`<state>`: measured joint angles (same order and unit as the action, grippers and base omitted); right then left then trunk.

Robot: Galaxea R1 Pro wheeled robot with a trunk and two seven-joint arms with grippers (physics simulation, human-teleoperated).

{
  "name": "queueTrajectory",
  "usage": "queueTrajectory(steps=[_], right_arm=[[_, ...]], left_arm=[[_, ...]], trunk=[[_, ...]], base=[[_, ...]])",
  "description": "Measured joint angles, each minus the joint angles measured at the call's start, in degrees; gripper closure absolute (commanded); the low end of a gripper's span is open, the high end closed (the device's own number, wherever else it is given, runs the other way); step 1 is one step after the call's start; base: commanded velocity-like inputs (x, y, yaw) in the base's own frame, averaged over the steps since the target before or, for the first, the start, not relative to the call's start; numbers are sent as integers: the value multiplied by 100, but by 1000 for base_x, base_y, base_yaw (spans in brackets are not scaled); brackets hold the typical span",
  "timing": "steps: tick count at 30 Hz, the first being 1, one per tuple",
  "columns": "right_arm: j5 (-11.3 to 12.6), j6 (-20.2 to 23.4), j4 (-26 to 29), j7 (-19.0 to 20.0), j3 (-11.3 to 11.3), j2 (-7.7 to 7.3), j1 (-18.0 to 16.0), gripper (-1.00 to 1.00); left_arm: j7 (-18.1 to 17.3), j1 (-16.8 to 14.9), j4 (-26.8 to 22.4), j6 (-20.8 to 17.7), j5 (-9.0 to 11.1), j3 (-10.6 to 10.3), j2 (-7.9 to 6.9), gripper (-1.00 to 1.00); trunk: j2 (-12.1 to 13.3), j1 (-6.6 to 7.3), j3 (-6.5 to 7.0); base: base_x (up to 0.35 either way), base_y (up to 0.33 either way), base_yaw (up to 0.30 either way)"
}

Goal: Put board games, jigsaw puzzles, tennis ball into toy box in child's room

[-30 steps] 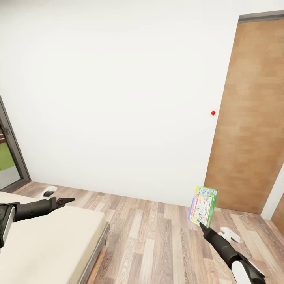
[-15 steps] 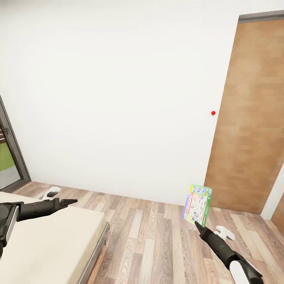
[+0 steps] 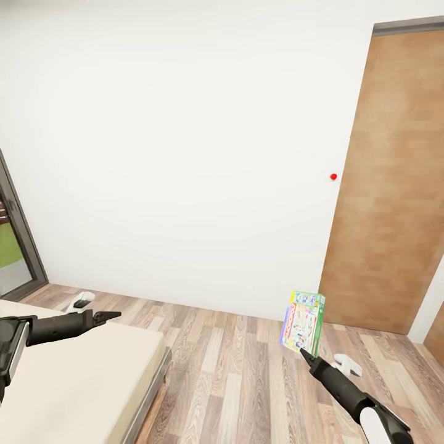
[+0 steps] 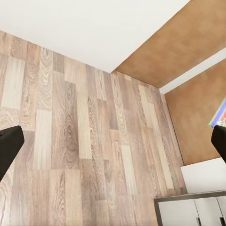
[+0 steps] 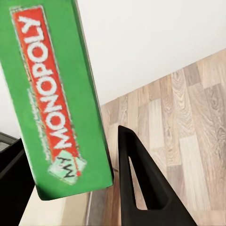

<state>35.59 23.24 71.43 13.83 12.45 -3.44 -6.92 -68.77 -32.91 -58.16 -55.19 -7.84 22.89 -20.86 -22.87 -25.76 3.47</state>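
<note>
Our right gripper pinches the flat green printed Monopoly board game box by its lower edge, the box standing upright above the fingers over the wood plank floor. Our left gripper hangs empty beyond the cream mattress bed, fingers spread. We judge this the carrying step: next we must turn toward the table and toy box.

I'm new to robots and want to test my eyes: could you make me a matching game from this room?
Things:
1. green Monopoly board game box
2. cream bed mattress
3. small red wall knob
4. left gripper

Places or states:
A. on the white wall beside the wooden door
B. empty, above the bed
C. held by the right gripper
D. lower left

Pairs: 1-C, 2-D, 3-A, 4-B
</note>
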Motion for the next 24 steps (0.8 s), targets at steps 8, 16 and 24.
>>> queueTrajectory(steps=[8,16,24], right_arm=[[5,9,-4,44,2,-5,0,100],[63,26,-6,373,112,-11,1,100],[317,237,158,533,151,-26,1,100]], left_arm=[[0,0,0,0,0,-1,0,-100],[0,-1,1,0,-1,-1,1,-100],[0,-2,2,0,-1,-1,1,-100]], trunk=[[0,0,0],[0,0,3],[-1,0,24]], base=[[0,0,0],[0,0,-52],[0,0,-240]])
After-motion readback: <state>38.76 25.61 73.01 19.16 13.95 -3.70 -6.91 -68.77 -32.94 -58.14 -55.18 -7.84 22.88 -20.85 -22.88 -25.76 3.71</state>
